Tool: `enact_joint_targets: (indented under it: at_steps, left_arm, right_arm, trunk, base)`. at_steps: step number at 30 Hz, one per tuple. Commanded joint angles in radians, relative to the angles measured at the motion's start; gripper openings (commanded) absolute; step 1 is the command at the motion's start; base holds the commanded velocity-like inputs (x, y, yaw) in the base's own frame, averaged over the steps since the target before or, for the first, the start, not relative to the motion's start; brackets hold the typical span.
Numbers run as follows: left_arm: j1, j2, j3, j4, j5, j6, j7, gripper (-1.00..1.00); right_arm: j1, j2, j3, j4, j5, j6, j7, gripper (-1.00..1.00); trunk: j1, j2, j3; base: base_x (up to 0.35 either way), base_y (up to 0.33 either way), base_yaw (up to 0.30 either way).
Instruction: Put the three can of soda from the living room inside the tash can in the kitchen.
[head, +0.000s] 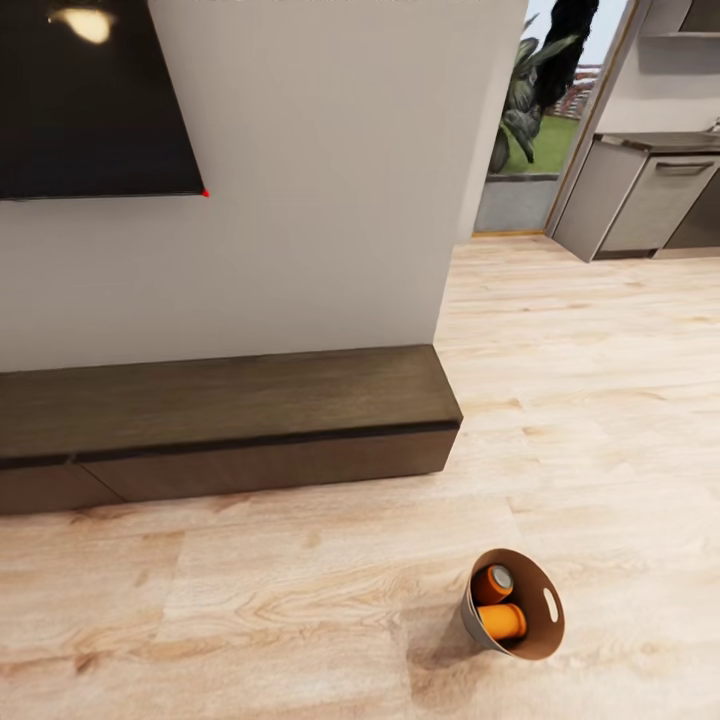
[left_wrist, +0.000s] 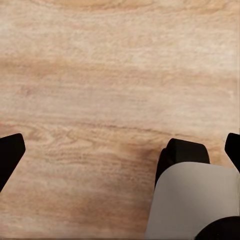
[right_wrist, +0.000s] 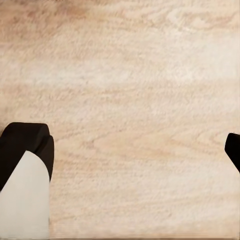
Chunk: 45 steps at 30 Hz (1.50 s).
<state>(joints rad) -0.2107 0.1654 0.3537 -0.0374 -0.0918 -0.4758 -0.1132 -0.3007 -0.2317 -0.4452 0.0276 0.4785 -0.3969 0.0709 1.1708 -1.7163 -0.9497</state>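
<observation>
The tash can (head: 523, 628) stood on the floor (head: 300, 600) holding two visible soda cans (head: 497, 602); a third was unaccounted for. Both jaws hung spread, empty.

- This is a home.
- A big black screen (head: 95, 100) hangs on the white wall (head: 320, 200).
- A long, low, dark wood bench (head: 225, 420) sits under it.
- The wood floor (head: 600, 400) leads to kitchen cabinets (head: 650, 195).

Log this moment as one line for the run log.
place: living room floor by bench | bin: upright, two orange cans visible inside | left tool: open, empty | right tool: open, empty
</observation>
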Motion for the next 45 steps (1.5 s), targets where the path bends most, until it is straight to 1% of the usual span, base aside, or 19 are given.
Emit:
enact_joint_targets:
  at_steps: [1,7,12,24,45]
  left_arm:
    - [0.0,-0.001,0.0,0.0,0.0,0.001,0.001,1.0]
    - [0.0,0.002,-0.001,-0.001,0.001,0.001,0.001,1.0]
    - [0.001,0.001,-0.001,-0.001,0.001,0.001,0.002,1.0]
    - [0.001,-0.006,0.0,0.0,0.001,-0.001,0.003,1.0]
    - [0.001,-0.007,0.001,-0.001,0.002,-0.004,0.003,1.0]
  right_arm:
    - [0.0,0.001,0.0,0.002,-0.007,0.0,-0.001,1.0]
    - [0.0,0.003,0.0,0.005,-0.048,0.0,-0.002,1.0]
    - [0.0,0.003,0.0,0.005,-0.069,0.0,-0.002,1.0]
    - [0.0,0.005,0.001,0.005,-0.075,-0.004,-0.002,1.0]
    - [0.0,0.005,0.0,0.006,-0.075,-0.005,-0.002,1.0]
  trunk:
    - [-0.004,0.007,0.003]
    - [-0.027,0.049,0.022]
    - [-0.046,0.084,0.038]
    - [-0.092,0.168,0.075]
    - [-0.173,0.315,0.141]
  base:
    - [0.0,0.0,0.0]
    - [0.0,0.0,0.0]
    - [0.0,0.0,0.0]
    - [0.0,0.0,0.0]
    - [0.0,0.0,0.0]
